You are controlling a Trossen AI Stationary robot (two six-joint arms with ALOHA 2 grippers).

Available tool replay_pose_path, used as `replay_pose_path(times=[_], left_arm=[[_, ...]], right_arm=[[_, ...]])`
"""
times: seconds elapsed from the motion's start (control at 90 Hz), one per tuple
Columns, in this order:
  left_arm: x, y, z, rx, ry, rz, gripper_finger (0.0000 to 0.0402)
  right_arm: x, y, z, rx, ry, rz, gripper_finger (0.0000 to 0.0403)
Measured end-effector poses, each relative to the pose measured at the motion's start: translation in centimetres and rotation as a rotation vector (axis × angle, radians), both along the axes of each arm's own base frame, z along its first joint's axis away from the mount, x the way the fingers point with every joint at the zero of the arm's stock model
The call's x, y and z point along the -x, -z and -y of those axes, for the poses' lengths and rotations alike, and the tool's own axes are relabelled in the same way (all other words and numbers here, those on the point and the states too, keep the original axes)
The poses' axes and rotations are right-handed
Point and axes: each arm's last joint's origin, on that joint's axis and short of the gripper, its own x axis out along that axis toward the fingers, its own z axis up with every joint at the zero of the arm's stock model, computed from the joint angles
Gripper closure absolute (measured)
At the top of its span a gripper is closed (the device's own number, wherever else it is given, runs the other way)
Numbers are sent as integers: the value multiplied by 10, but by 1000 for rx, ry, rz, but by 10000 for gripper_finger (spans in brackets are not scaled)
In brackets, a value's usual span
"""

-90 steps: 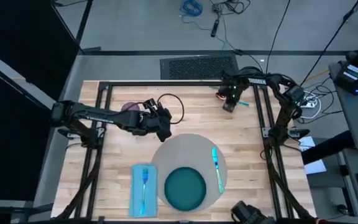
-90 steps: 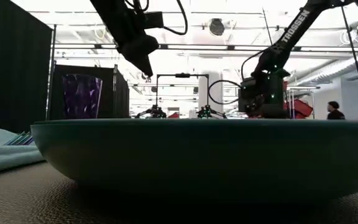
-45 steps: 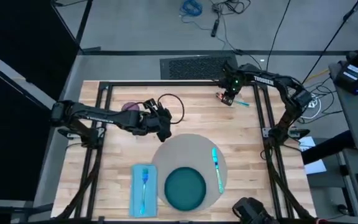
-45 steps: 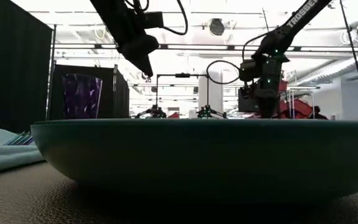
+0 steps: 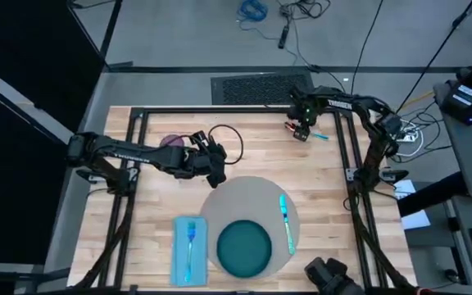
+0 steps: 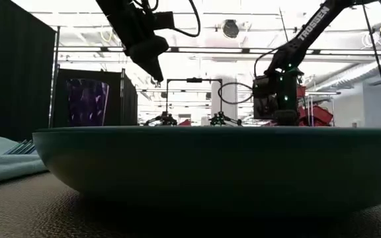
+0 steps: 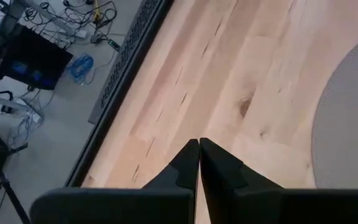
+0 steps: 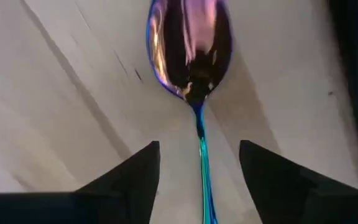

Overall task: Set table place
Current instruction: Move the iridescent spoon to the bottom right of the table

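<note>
Placemat sits near table front edge. Spoon far right: light, stiff, slick; take by handle. Right gripper open over it; left gripper closed, idle.

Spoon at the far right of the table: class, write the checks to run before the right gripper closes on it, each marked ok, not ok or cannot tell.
1. Right gripper open: ok.
2. Spoon handle lies between its two fingers: ok.
3. Fingers low enough to grip the handle: cannot tell.
4. Left gripper shut, empty and apart from the spoon, near the placemat's far edge: ok.
5. Free room on the placemat beside the knife, right of the plate: cannot tell.
6. Fork already on the napkin: ok.
</note>
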Motion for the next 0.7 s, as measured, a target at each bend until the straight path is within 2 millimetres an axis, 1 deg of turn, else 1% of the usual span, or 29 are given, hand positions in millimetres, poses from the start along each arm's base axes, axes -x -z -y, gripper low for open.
replay_pose_path(times=[0.233,0.322,0.389,0.422,0.467,0.511,0.544,0.578,0.7], left_arm=[[0,0,0,0,0,0,402],[0,0,0,1,1,-1,402],[0,0,0,1,1,0,402],[0,0,0,1,1,0,402],[0,0,0,1,1,0,402],[0,0,0,1,1,0,402],[0,0,0,1,1,0,402],[0,0,0,1,1,1,402],[0,0,0,1,1,1,402]], right_arm=[[8,14,9,-28,49,-35,196],[8,17,10,-42,53,-43,210],[8,18,9,-56,55,-47,238],[8,18,8,-65,54,-49,260],[7,17,5,-86,49,-46,300],[6,17,2,-112,41,-45,349],[5,18,-1,-125,33,-47,375],[3,18,-3,-132,30,-53,386],[-5,17,-14,-159,31,-77,398]])
